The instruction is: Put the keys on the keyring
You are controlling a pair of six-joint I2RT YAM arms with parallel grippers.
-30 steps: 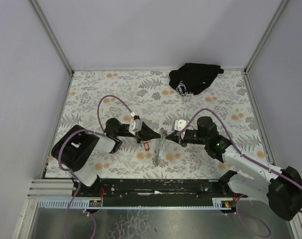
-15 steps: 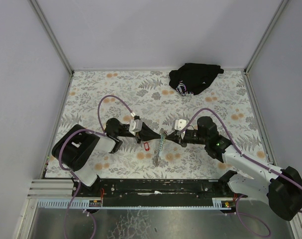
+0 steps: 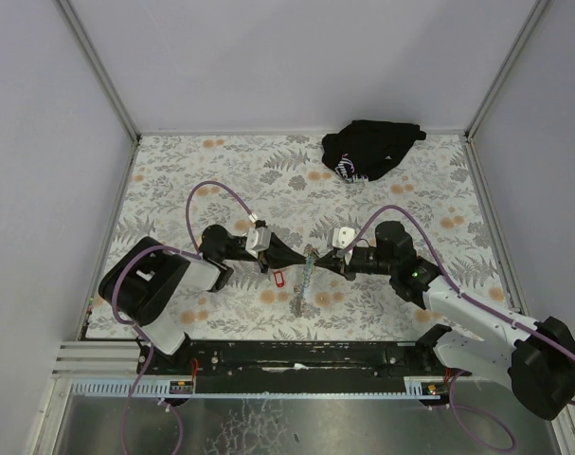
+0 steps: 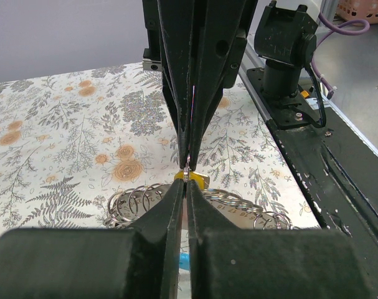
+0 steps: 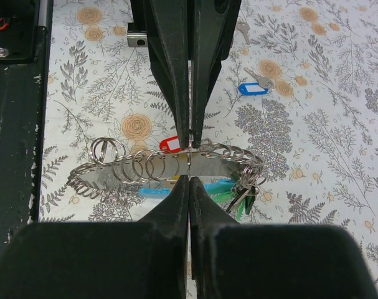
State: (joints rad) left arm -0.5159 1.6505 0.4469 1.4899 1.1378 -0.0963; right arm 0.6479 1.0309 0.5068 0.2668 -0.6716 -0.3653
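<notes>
- Top view: keyring [image 3: 307, 268] tiny, detail unreadable; sits btwn both tips.
- Left gripper [image 4: 185, 185] & right gripper [image 5: 189, 179]: jaws fully closed, tips touching keyring; actual pinch unclear.
- Keys [image 5: 238, 192] hang at keyring's end; blue-tag key [image 5: 253, 88] lies apart.

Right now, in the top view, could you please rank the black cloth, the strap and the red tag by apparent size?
1. black cloth
2. strap
3. red tag
The gaps are plain, so no rank is unsure.

Table [image 3: 221, 161], black cloth [image 3: 368, 149], blue-tagged key [image 5: 255, 86]
</notes>
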